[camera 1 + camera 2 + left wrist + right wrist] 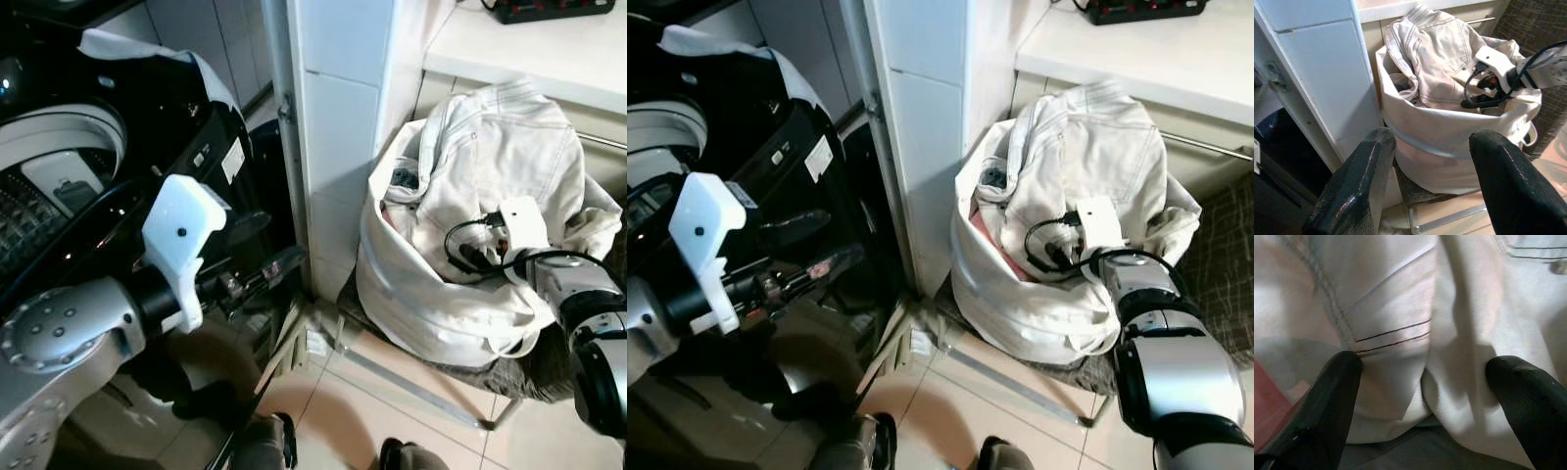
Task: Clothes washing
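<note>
On our left, the washing machine (pixel 59 186) sits dark, and our left claw (pixel 1425 181) hovers just past it, fingers spread and empty, aimed across at the laundry bag (pixel 431 294). Moving right, the pale denim garment (pixel 490 147) is heaped on top of that bag, its long axis running up toward the bench (pixel 549 49). Our right claw (pixel 1425 396) is clearly the nearer one: released, fingers wide, fabric directly ahead between them, right arm bent forward and reaching in over the bag's near rim.
</note>
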Controlling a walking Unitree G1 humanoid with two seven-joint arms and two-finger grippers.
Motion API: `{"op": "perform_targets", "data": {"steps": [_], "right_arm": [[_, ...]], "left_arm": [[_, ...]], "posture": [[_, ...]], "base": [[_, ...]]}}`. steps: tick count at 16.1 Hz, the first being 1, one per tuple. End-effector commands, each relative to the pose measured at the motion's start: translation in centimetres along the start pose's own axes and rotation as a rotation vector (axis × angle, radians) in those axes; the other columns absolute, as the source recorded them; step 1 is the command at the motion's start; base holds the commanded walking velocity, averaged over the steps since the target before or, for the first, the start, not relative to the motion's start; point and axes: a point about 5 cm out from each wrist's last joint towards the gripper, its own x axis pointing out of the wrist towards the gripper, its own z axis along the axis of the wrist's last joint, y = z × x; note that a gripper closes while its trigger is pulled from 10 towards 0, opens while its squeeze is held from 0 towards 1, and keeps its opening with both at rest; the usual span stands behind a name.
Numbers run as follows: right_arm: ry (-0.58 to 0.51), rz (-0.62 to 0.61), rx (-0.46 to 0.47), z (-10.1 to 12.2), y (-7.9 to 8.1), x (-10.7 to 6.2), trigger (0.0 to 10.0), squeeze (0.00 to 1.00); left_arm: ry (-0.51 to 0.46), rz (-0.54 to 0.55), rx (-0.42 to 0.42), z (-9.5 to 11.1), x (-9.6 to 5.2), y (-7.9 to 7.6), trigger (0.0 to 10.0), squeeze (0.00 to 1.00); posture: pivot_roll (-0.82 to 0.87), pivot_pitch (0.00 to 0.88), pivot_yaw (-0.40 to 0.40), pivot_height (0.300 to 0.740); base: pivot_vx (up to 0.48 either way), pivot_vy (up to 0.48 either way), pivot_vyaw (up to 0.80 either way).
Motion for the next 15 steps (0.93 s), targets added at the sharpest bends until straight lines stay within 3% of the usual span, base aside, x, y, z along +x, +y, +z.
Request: {"op": "perform_targets", "data": {"steps": [1,3,4,5,15], "right_arm": [[0.069,0.023,-0.011,-1.6,0.5,0.2,10.0,0.00],[0.093,0.017,-0.019,-1.9,0.5,0.2,10.0,0.00],[0.093,0.008,-0.013,-1.8,0.5,0.2,3.5,0.00],[0.091,-0.005,-0.008,-1.6,0.4,0.2,0.0,0.00],[0.065,-0.012,-0.011,-0.9,0.5,0.2,0.0,0.00]], "left_arm": [[0.004,-0.061,0.007,0.3,-0.4,-0.7,10.0,0.00],[0.021,-0.178,-0.014,0.3,-0.7,-2.1,10.0,0.00],[0.026,-0.218,-0.018,0.3,-0.9,-2.5,10.0,0.00],[0.034,-0.288,-0.018,0.3,-1.3,-3.3,10.0,0.00],[0.064,-0.284,-0.017,0.5,-1.8,-3.4,10.0,0.00]], "posture": [[0.28,0.180,0.099,0.740],[0.29,0.174,0.097,0.740],[0.29,0.169,0.098,0.740],[0.29,0.161,0.096,0.740],[0.30,0.145,0.089,0.740]], "base": [[0.000,0.000,0.00],[0.000,0.000,0.00],[0.000,0.000,0.00],[0.000,0.000,0.00],[0.000,0.000,0.00]]}}
